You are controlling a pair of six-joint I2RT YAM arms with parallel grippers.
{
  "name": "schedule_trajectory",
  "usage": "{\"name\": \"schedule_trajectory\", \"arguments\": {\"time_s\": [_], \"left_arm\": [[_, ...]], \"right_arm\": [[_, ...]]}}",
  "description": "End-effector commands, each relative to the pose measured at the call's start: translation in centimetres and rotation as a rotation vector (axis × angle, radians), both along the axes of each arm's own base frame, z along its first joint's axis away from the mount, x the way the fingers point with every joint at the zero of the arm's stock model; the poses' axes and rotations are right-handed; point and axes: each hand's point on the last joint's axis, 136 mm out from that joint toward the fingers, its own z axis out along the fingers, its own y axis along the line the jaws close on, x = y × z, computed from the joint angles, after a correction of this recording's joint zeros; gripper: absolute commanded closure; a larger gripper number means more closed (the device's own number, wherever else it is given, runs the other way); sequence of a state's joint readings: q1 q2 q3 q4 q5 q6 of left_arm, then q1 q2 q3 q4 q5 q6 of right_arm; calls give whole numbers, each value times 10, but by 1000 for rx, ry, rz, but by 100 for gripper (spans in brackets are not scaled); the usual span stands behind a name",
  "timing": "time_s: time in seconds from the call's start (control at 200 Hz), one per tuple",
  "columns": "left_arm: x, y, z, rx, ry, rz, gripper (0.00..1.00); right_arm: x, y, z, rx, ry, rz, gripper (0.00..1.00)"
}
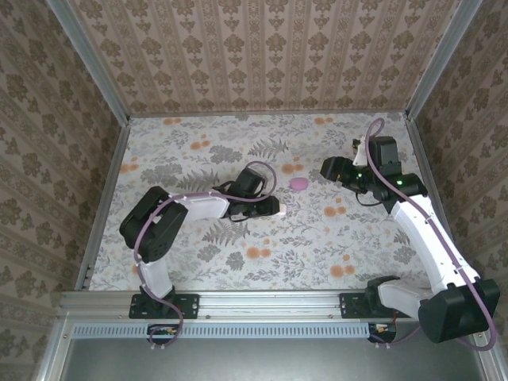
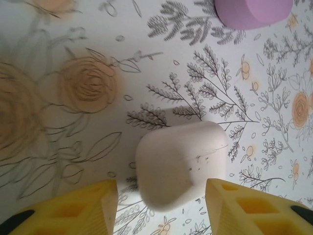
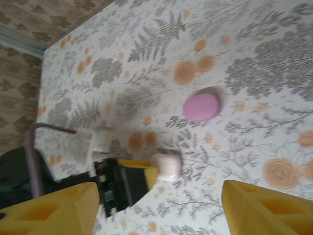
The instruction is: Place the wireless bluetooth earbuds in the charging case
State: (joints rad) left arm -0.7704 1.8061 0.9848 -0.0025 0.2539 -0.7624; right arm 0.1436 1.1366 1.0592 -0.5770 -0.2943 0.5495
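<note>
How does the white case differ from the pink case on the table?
The white case is off-white, while the pink case is lilac-pink. The white case lies between the open jaws of the left gripper, which stand clear of its sides. The pink case lies apart in the open, with nothing around it. Both are smooth, rounded and pebble-like, and both look closed.

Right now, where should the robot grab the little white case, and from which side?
Probably its middle, squeezing the two smooth sides. The white case lies flat like a rounded pebble between the open yellow fingers of the left gripper, one side facing each, so coming from that arm's end looks easiest.
</note>
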Motion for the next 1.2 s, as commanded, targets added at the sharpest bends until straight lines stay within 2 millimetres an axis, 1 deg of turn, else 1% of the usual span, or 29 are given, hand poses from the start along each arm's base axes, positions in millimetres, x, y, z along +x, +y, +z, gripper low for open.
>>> {"name": "schedule_trajectory", "arguments": {"time_s": [0.0, 0.07, 0.135, 0.205, 0.275, 0.315, 0.365, 0.38, 0.4, 0.425, 0.445, 0.46, 0.475, 0.495, 0.505, 0.55, 0.61, 0.675, 0.73, 0.81, 0.86, 0.89, 0.935, 0.98, 1.02, 1.03, 1.045, 1.105, 1.195], "left_arm": [[5, 27, 18, 63, -91, 53, 46], [9, 42, 36, 78, -191, 81, 44], [13, 62, 58, 113, -327, 100, 42], [21, 97, 78, 213, -464, 168, 38], [29, 138, 95, 324, -581, 235, 34], [32, 163, 102, 391, -627, 282, 28], [37, 193, 108, 448, -654, 340, 17], [38, 202, 109, 458, -656, 356, 13], [39, 214, 110, 473, -650, 381, 10], [40, 227, 112, 487, -647, 409, 8], [41, 236, 112, 498, -644, 424, 6], [42, 242, 114, 504, -647, 435, 5], [42, 249, 113, 516, -645, 443, 3], [42, 252, 115, 521, -653, 440, 2], [44, 262, 115, 536, -649, 464, 1], [46, 278, 119, 569, -668, 486, 0], [49, 291, 125, 618, -721, 491, 0], [52, 300, 125, 658, -775, 481, 0], [55, 305, 122, 667, -796, 476, 0], [58, 312, 113, 664, -768, 470, 0], [60, 314, 110, 653, -758, 456, 0], [62, 313, 108, 649, -760, 444, 0], [66, 313, 105, 649, -778, 428, 0], [70, 313, 100, 653, -797, 414, 0], [73, 315, 96, 654, -808, 414, 0], [74, 315, 94, 653, -810, 410, 0], [75, 315, 91, 651, -811, 406, 0], [79, 315, 83, 636, -824, 396, 0], [87, 314, 77, 610, -883, 385, 0]], "right_arm": [[9, -36, -15, -196, -33, -101, 26], [15, -61, -25, -343, -83, -165, 22], [20, -86, -42, -483, -114, -234, 19], [27, -107, -64, -619, -148, -281, 18], [37, -116, -85, -704, -188, -289, 17], [43, -115, -96, -724, -194, -264, 17], [51, -109, -112, -721, -197, -217, 16], [54, -107, -116, -718, -194, -205, 16], [57, -104, -121, -710, -192, -185, 16], [61, -100, -127, -707, -192, -155, 15], [64, -96, -126, -697, -207, -139, 15], [66, -94, -137, -698, -189, -118, 15], [69, -92, -140, -691, -199, -111, 15], [73, -89, -140, -685, -218, -99, 14], [74, -88, -140, -684, -218, -92, 14], [79, -80, -138, -666, -254, -55, 14], [85, -68, -130, -659, -350, 9, 14], [85, -66, -128, -678, -419, 22, 13], [83, -75, -126, -644, -439, -16, 13], [76, -80, -124, -573, -496, -31, 12], [71, -84, -136, -541, -528, -40, 12], [74, -85, -131, -532, -585, -68, 11], [71, -90, -137, -546, -507, -73, 10], [78, -93, -136, -551, -504, -89, 9], [76, -99, -136, -561, -497, -128, 6], [76, -102, -137, -567, -484, -144, 2], [76, -105, -136, -572, -476, -161, 0], [76, -105, -135, -586, -486, -171, 0], [76, -104, -136, -598, -480, -166, 0]]}}
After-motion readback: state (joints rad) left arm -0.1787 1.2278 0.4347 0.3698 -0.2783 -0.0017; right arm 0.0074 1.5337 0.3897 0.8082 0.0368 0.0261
